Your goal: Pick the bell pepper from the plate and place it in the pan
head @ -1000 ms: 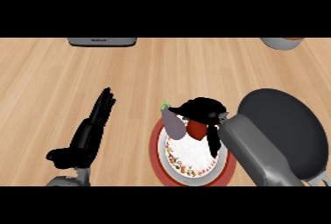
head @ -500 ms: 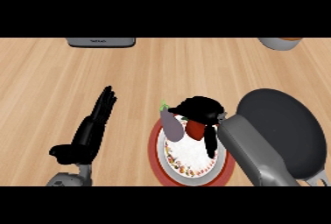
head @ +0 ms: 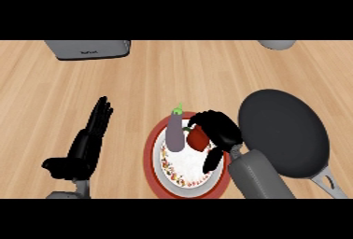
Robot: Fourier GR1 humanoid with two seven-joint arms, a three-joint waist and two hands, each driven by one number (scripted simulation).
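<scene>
Right robot hand [head: 219,130] curled round bell pepper [head: 197,139] on plate [head: 153,158]; pan [head: 283,135] just to its right; left robot hand [head: 86,144] open, farther off.

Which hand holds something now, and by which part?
The right hand curls round the red bell pepper, at its top and right side; the left hand holds nothing.

The pan [head: 283,130] sits just right of the plate [head: 150,154] — the right hand and forearm between (eggplant [head: 176,135] crowds its left).
</scene>
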